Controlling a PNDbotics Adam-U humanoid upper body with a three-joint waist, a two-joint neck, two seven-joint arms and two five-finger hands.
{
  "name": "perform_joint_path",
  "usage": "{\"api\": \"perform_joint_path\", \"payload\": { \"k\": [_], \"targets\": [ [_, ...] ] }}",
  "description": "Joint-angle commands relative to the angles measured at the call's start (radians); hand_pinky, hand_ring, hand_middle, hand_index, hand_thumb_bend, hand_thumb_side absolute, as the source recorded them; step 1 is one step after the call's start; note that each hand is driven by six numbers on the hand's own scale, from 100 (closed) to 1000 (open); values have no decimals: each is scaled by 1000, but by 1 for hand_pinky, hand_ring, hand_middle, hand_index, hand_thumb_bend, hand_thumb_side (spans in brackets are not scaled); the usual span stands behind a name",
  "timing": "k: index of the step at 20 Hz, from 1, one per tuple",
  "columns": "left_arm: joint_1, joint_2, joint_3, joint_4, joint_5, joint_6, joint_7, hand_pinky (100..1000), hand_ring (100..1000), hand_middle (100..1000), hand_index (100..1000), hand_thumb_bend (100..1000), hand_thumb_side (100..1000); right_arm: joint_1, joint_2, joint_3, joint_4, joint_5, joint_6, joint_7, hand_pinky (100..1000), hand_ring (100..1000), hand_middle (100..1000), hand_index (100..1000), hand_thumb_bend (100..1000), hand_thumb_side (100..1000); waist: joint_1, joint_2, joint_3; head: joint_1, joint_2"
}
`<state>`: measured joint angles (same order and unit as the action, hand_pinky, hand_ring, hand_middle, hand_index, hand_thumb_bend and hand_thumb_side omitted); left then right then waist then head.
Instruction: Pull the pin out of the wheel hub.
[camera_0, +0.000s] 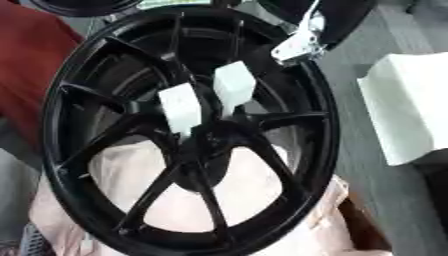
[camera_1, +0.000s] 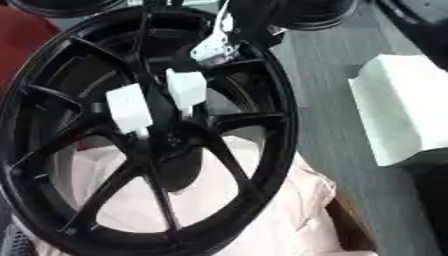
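Only part of the right hand (camera_0: 302, 42) shows above the wheel hub (camera_0: 188, 135), grip unclear.

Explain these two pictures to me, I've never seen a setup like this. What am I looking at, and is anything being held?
Both pictures come from one moment, taken by the left and right eyes of a camera in a humanoid robot's head, looking down at its work. That is why they are nearly the same.

The big black spoked ring is a wheel hub, lying tilted on pale pink cloth. Near its centre stand two white blocks, side by side, probably the pins to be pulled out.

A silver and black part at the rim's top may belong to the robot's right arm. I cannot tell whether a robot hand holds anything.

A white box sits to the right.
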<state>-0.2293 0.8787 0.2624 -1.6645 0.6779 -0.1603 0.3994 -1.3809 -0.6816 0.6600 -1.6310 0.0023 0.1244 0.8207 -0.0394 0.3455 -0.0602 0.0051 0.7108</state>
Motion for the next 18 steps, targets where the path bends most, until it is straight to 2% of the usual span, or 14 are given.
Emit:
{"api": "perform_joint_path", "payload": {
  "k": [1,18],
  "targets": [
    [-12,19,7,-12,1,2,-1,753,749,712,759,279,797,-18,-6,-7,16,-20,-4,19,838,832,794,832,431,401,4,-16,3,-5,8],
    [-22,4,3,-8,10,6,-6,753,750,712,757,276,802,8,19,25,70,-34,-4,47,835,819,758,811,431,398,3,-3,18,-16,34]
  ]
}}
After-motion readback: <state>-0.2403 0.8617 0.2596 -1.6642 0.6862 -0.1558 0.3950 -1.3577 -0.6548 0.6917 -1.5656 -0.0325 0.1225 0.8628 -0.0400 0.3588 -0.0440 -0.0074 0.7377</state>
